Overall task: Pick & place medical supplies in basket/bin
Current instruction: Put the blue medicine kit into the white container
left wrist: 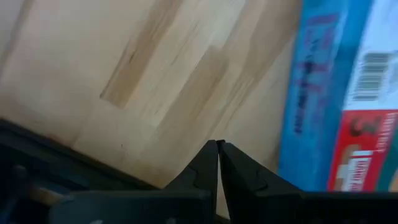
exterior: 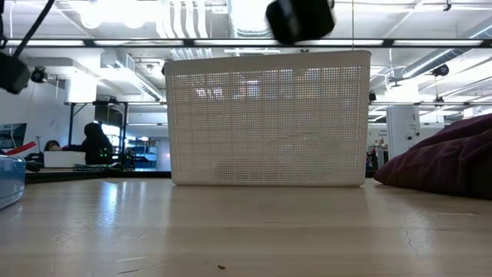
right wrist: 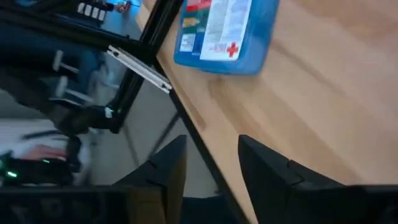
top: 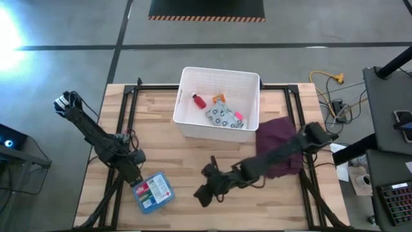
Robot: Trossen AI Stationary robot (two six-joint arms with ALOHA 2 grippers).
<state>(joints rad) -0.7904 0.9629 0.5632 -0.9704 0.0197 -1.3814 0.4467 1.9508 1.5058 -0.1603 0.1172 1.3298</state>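
Note:
The blue first-aid box (top: 153, 192) lies flat on the table near its near-left part, label up; it also shows in the left wrist view (left wrist: 339, 93) and the right wrist view (right wrist: 224, 28). My left gripper (top: 135, 178) (left wrist: 217, 146) is shut, low over the wood right beside the box's left side. My right gripper (top: 202, 195) (right wrist: 211, 152) is open, to the right of the box near the table's near edge. The white bin (top: 219, 103) (exterior: 267, 119) stands at the far middle and holds a red bottle (top: 197, 100), an orange item (top: 219, 98), a grey-white packet (top: 223, 116) and a pink roll (top: 238, 116).
A maroon cloth (top: 280, 147) (exterior: 453, 158) lies bunched on the table right of the bin, under the right arm. Black frame bars run along the table's left, right and far edges. Bare wood lies between the bin and the near edge.

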